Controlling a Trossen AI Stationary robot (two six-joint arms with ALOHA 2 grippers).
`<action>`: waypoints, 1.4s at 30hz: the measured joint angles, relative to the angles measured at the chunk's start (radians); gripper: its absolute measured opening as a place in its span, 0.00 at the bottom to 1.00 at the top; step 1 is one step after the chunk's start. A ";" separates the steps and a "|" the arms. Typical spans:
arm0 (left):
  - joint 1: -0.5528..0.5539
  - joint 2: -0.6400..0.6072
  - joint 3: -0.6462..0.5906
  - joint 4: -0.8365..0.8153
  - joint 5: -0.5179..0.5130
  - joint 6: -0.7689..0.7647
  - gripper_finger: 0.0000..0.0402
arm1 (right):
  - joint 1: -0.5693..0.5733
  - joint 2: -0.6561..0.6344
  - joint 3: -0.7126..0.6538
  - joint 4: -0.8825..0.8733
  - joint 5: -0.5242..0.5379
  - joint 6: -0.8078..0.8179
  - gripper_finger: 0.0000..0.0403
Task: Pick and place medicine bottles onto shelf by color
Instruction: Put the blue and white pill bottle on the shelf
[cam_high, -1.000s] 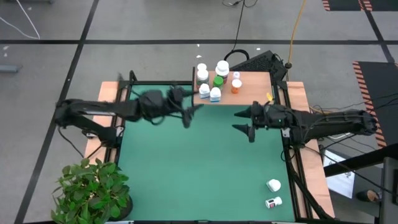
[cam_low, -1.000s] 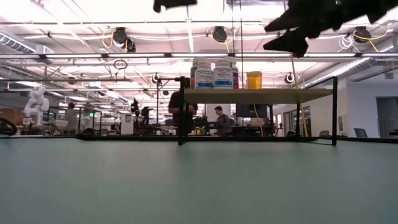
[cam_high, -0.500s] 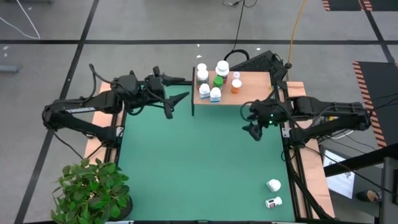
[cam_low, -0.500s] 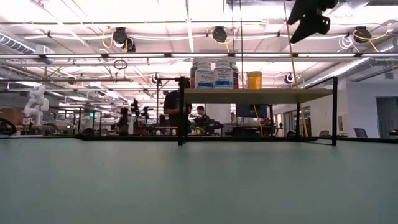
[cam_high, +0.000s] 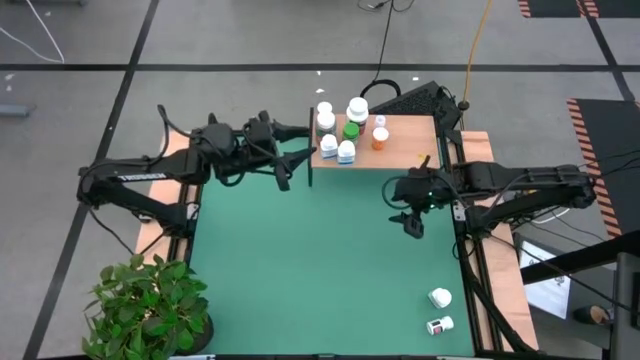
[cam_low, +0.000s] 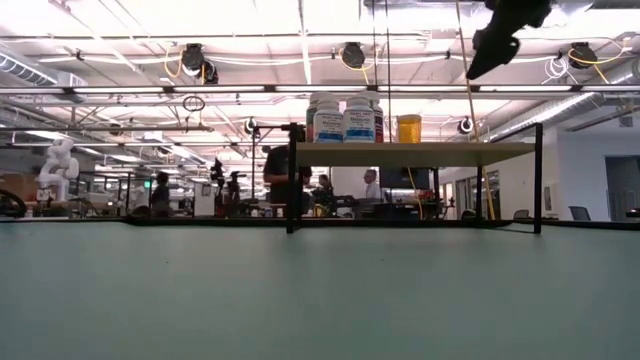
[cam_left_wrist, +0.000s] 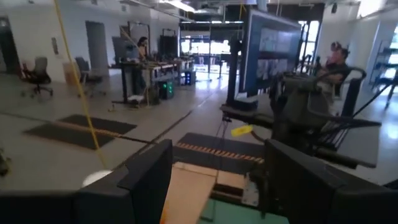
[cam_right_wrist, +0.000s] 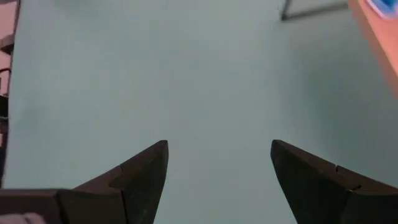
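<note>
A lab hall lies behind the green table (cam_high: 320, 260); both claws, left (cam_high: 295, 160) and right (cam_high: 405, 205), gape empty.

Both grippers, left (cam_high: 296, 152) and right (cam_high: 405, 208), open, empty.

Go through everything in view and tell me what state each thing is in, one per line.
Left end effector: open, empty, raised beside the shelf.
Right end effector: open, empty, above the green mat.
Shelf: standing, bottles grouped on one end.
Shelf bottles: upright, caps on.
Two white bottles: lying on the mat near the right edge, not yet shelved.
</note>
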 joint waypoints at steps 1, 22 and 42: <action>0.000 0.003 0.000 -0.001 0.000 -0.022 0.63 | 0.000 0.000 -0.017 0.035 -0.009 -0.031 0.69; -0.085 0.124 -0.001 -0.096 -0.025 -0.146 0.63 | 0.076 -0.022 -0.085 -0.055 -0.047 0.313 0.69; 0.011 0.188 0.000 -0.274 0.134 -0.042 0.63 | 0.361 -0.021 -0.085 -0.391 -0.239 1.057 0.69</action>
